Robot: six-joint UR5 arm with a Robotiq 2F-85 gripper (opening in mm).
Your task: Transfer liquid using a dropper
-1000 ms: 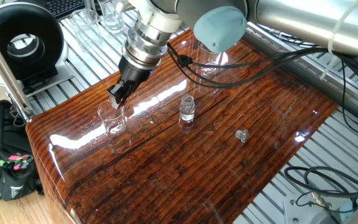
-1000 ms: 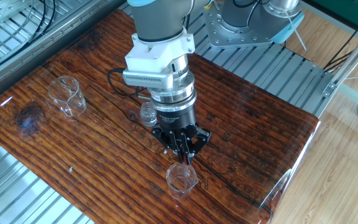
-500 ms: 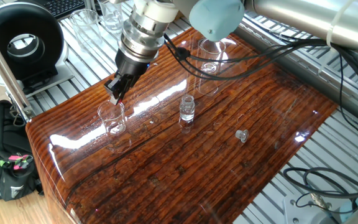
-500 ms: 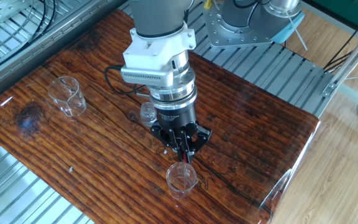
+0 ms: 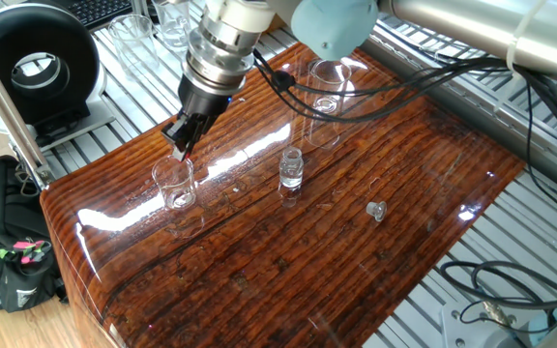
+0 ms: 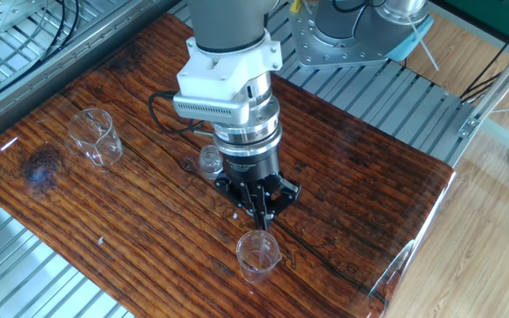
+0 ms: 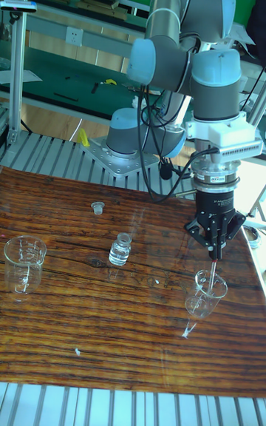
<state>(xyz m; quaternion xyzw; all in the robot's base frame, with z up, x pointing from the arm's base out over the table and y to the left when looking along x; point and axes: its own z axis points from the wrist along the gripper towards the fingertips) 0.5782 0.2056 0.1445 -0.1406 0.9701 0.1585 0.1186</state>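
Your gripper (image 7: 213, 248) hangs at a tilt over the small beaker (image 7: 206, 291) near the bench (image 5: 356, 261) edge, its fingers (image 6: 269, 200) pinched together on the dropper (image 7: 213, 269). Only the thin clear tube shows below them, its tip dipping into the beaker's mouth; the red bulb is mostly buried between the fingers, just a sliver of red visible in the other fixed view.

Treat the dropper as light, stiff and brittle: a slim tube that will snap if it is pressed sideways against the beaker rim. The bulb is the only soft part, so that is where you hold and squeeze. Judge the grip gently, since any extra pinch likely pushes liquid out early.

The liquid itself cannot be made out in the tube or the beaker. The small vial (image 5: 291, 170) stands upright mid-bench, well apart, its cap (image 5: 376, 210) lying loose further along. A larger beaker (image 6: 94, 136) sits at the far corner.
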